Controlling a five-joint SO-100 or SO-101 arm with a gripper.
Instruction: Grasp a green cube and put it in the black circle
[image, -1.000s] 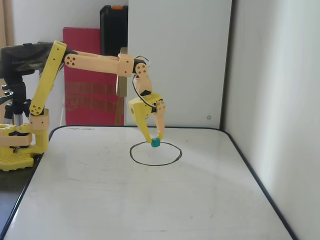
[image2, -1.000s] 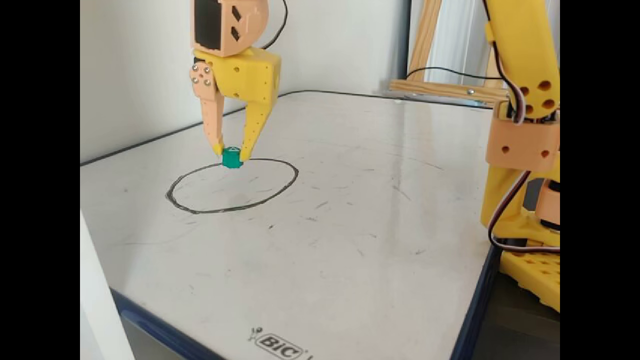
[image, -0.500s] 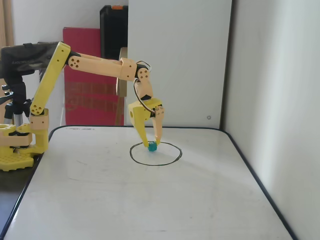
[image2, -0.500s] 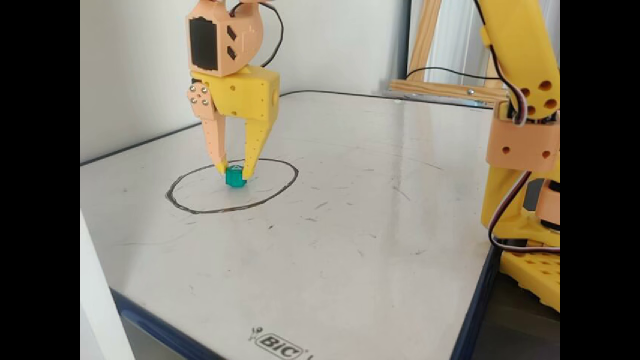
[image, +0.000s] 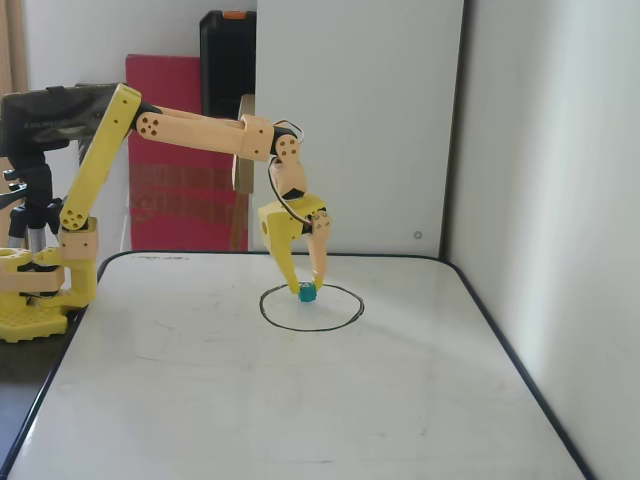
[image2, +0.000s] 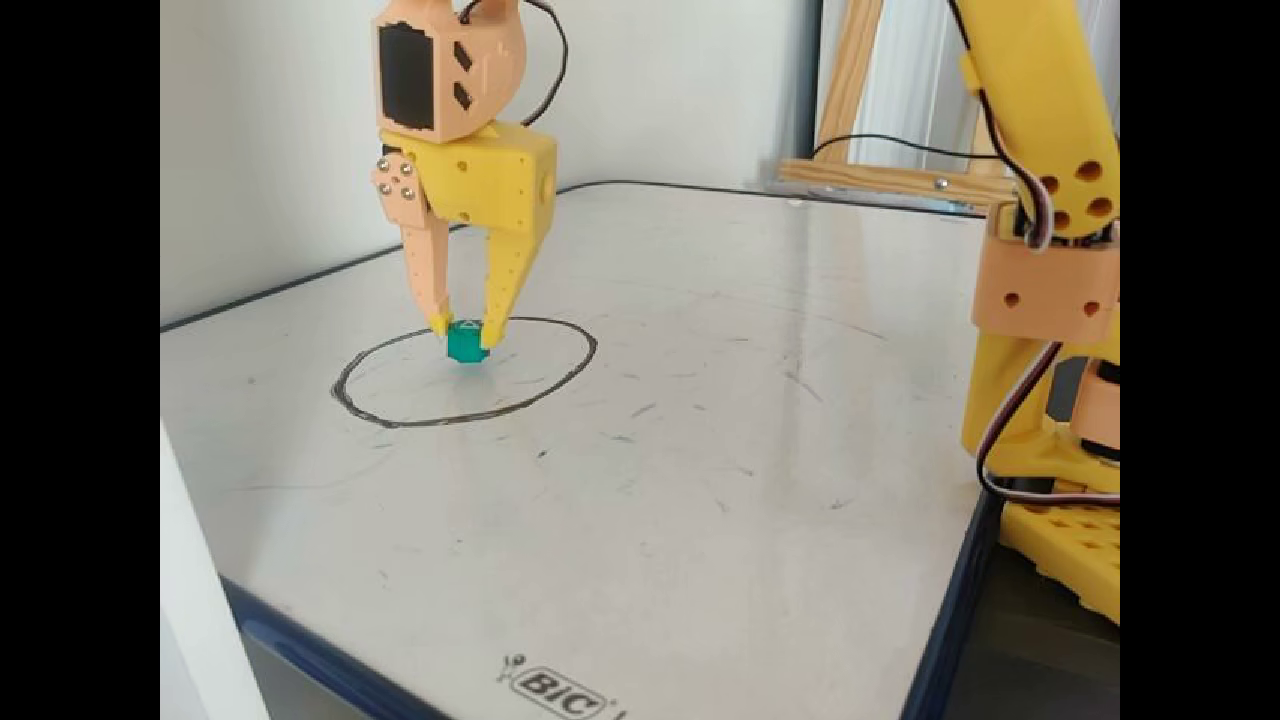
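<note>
Sitting between both jaws, green cube (image2: 465, 343) inside black circle (image2: 560, 375).

From my feed: white whiteboard table (image: 250, 400) with a dark rim, surface scuffed with faint pen marks, and BIC logo (image2: 560, 688) printed near its front edge in a fixed view. Behind it in the other fixed view I see a red panel (image: 180, 180) leaning upright, a black case (image: 228, 60) with an orange top above it, a white board (image: 360, 120) against the wall, and a camera on a tripod (image: 35, 170) at far left. Wooden easel frame (image2: 870, 170) stands past the table's far edge.
</note>
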